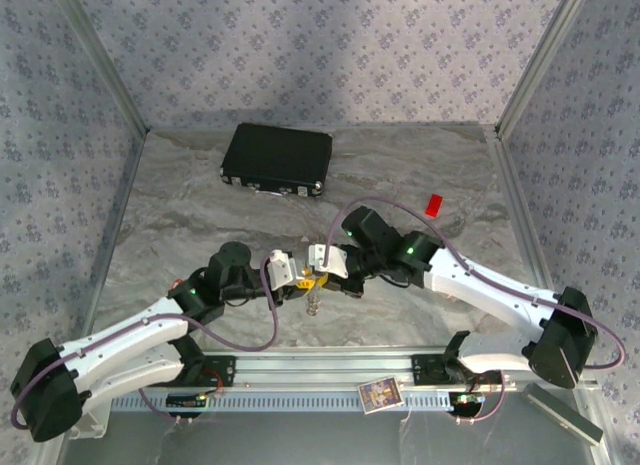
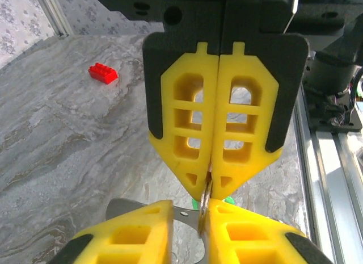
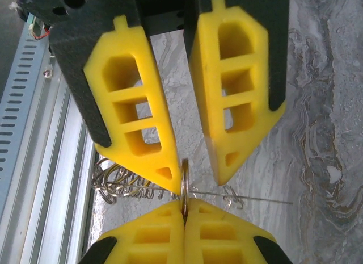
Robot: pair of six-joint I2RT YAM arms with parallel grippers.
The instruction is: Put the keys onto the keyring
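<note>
From above, the keyring [image 1: 313,303] is a tiny silver dangle, too small to tell its parts apart. In the left wrist view a green key [image 2: 228,200] peeps out behind the yellow fingers [image 2: 210,105], most of it hidden. In the right wrist view the keyring's wire runs behind one finger, and the lower pair is cut off by the bottom edge.
</note>
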